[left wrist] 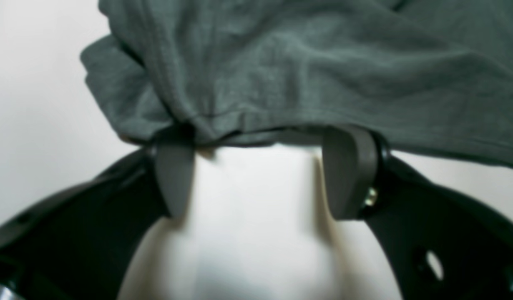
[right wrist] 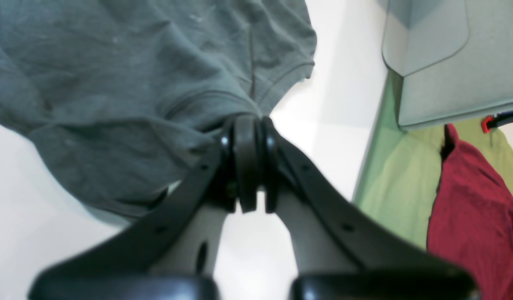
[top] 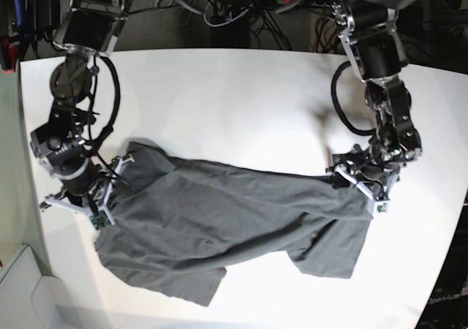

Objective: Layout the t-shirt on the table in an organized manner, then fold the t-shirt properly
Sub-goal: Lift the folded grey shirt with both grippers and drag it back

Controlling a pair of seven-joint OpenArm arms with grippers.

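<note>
The dark grey t-shirt (top: 219,212) lies rumpled and stretched across the white table (top: 241,95), with a sleeve toward the front right. My right gripper (right wrist: 250,121) is shut on a bunched fold of the t-shirt (right wrist: 114,83) near a seam; in the base view the right gripper (top: 115,174) sits at the shirt's left end. My left gripper (left wrist: 260,139) stands open with its grey fingers (left wrist: 175,175) wide apart. The hem of the t-shirt (left wrist: 302,62) lies across their tips, with bare table (left wrist: 256,200) between them. In the base view the left gripper (top: 356,174) is at the shirt's right end.
Past the table's edge beside my right arm are a green surface (right wrist: 390,175), a red cloth (right wrist: 473,216) and a pale grey bin (right wrist: 440,62). Cables and arm bases (top: 234,7) line the table's far side.
</note>
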